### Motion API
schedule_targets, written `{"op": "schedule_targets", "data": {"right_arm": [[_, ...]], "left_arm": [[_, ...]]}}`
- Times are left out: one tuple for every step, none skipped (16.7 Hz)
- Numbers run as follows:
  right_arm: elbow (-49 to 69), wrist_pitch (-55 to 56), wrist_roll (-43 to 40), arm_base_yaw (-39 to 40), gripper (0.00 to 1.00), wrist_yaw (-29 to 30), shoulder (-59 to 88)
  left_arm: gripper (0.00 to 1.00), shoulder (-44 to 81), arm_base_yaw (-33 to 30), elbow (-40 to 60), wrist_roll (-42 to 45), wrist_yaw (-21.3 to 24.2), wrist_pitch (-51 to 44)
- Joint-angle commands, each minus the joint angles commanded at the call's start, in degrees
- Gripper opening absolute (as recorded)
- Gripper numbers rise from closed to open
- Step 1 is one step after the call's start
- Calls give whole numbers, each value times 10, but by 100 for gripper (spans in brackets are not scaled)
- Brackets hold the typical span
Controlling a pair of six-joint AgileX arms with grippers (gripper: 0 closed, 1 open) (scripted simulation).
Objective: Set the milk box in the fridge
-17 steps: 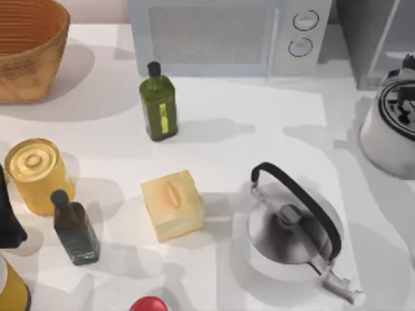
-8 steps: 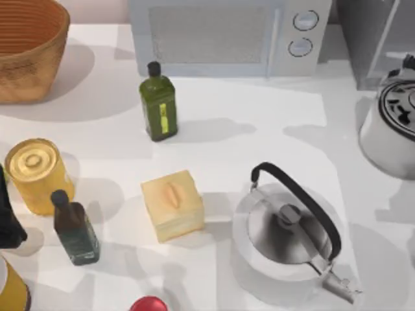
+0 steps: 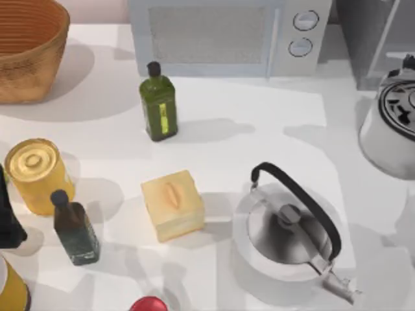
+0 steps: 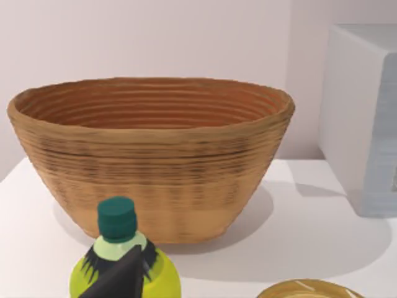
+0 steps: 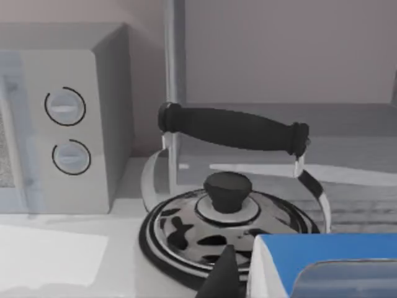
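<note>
The milk box (image 5: 322, 261) shows its blue top and a white side close under the right wrist camera. My right gripper (image 5: 226, 276) is shut on it, with one dark fingertip beside the carton. Beyond it stands a black-handled kettle (image 5: 229, 205). Behind the kettle is the grey fridge, whose pale door edge (image 5: 175, 56) stands upright. In the top view the fridge (image 3: 373, 39) fills the back right corner. My left arm (image 3: 6, 220) is parked at the table's left edge.
A white microwave (image 3: 227, 35) stands at the back, with a woven basket (image 3: 26, 45) at the back left. On the table are a green bottle (image 3: 157, 103), a pale yellow block (image 3: 172, 204), a yellow can (image 3: 35, 172), a dark bottle (image 3: 74, 227) and a silver kettle (image 3: 288, 236). A second kettle (image 3: 392, 126) sits before the fridge.
The arm's shadow that lay over the silver kettle has slid off to the right, toward the table's right edge. The objects on the table have stayed put.
</note>
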Motion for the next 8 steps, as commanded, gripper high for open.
{"op": "schedule_targets", "data": {"right_arm": [[0,0,0,0,0,0,0],[0,0,0,0,0,0,0],[0,0,0,0,0,0,0],[1,0,1,2,0,1,2],[1,0,1,2,0,1,2],[2,2,1,2,0,-2,8],[6,8,1,3,0,-7,20],[13,18,1,4,0,-13,37]], "left_arm": [[100,0,0,0,0,0,0],[100,0,0,0,0,0,0],[100,0,0,0,0,0,0],[100,0,0,0,0,0,0],[100,0,0,0,0,0,0],[100,0,0,0,0,0,0],[100,0,0,0,0,0,0],[100,0,0,0,0,0,0]]}}
